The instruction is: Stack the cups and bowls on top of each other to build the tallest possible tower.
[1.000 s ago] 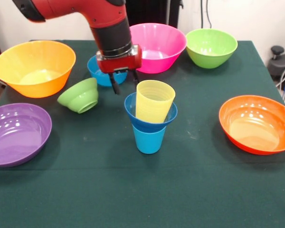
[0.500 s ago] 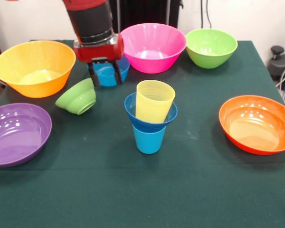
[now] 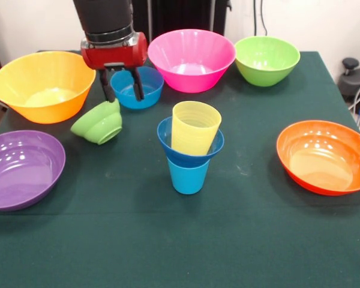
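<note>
In the middle of the table stands the tower: a light blue cup [image 3: 188, 175] upright, a dark blue bowl [image 3: 168, 140] on it, and a ribbed yellow cup [image 3: 195, 127] leaning in that bowl. A small lime green bowl [image 3: 99, 122] lies tilted on its side to the left. Just above it hangs my gripper [image 3: 122, 93], open, with nothing between its fingers, in front of the small light blue bowl [image 3: 138, 87].
Larger bowls ring the table: yellow-orange [image 3: 43, 85] and purple [image 3: 21, 168] at the left, pink [image 3: 192, 59] and green [image 3: 267, 59] at the back, orange [image 3: 324, 156] at the right.
My gripper has swung left, away from the tower, and now hangs over the tilted lime green bowl. That bowl has shifted slightly left. The tower has not moved.
</note>
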Tool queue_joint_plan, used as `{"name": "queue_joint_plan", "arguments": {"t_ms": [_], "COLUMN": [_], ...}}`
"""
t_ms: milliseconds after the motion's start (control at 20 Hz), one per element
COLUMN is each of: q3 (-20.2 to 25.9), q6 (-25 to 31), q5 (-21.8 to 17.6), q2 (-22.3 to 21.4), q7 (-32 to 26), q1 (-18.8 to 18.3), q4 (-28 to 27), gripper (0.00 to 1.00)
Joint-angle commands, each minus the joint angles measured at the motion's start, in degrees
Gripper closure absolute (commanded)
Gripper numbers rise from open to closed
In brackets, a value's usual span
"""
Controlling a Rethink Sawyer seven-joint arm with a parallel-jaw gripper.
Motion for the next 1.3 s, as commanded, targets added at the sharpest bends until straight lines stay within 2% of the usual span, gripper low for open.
{"name": "queue_joint_plan", "arguments": {"t_ms": [50,200,400,750,950,1150,1300], "q3": [-1.98,-3.01,-4.29,-4.46,-4.35,-4.26,-3.05], "q6": [5.03,4.10,2.57,2.46,2.85,3.22,4.88], "q5": [-2.30,-3.85,-5.77,-6.85,-6.98,-6.67,-4.55], "q2": [2.99,6.21,7.69,9.12,8.09,6.23,4.35], "q7": [-11.64,-11.45,-10.58,-11.01,-10.95,-10.94,-11.00], "q1": [1.49,2.40,2.69,2.10,1.53,0.16,-0.09], "q4": [-2.19,-4.49,-5.78,-7.11,-6.36,-3.43,-1.92], "gripper": [0.00,0.00,0.00,0.00,0.00,0.00,0.00]}}
